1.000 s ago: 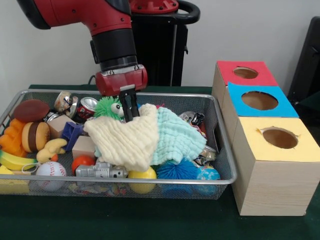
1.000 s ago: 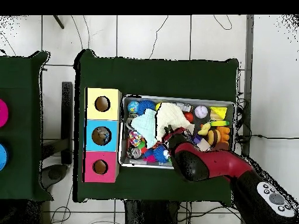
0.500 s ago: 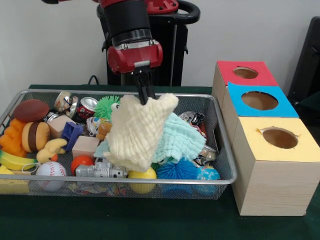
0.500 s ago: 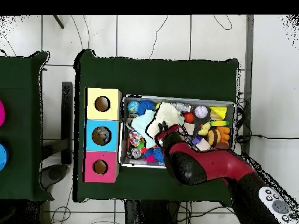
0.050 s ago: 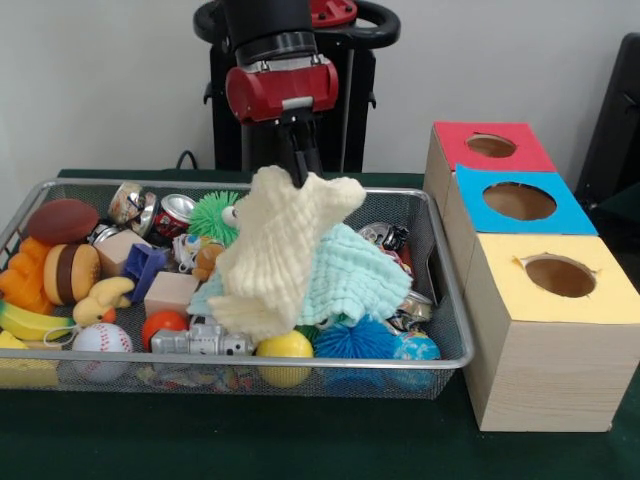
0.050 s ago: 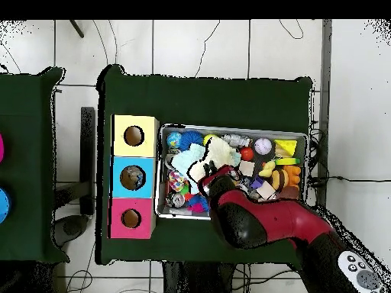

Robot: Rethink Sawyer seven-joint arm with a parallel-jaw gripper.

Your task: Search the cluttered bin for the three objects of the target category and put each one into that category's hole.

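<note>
Front view first: the claw (image 5: 300,172) is clenched on the top edge of the cream cloth (image 5: 275,255), and over the last second it has hauled that cloth partway out of the wire bin (image 5: 440,300) and carried it a little toward the boxes. The cloth now hangs only partly free, its lower part still resting on the toys in the bin. Just beside it, on the box side, the mint cloth (image 5: 355,272) lies partly covered, along with a green spiky ball (image 5: 212,212) on the other side. Right beside the bin's end stand the red box (image 5: 490,150), blue box (image 5: 520,205) and yellow box (image 5: 560,280), holes open. My guess is that cloths are the target, and this one is on its way out.
</note>
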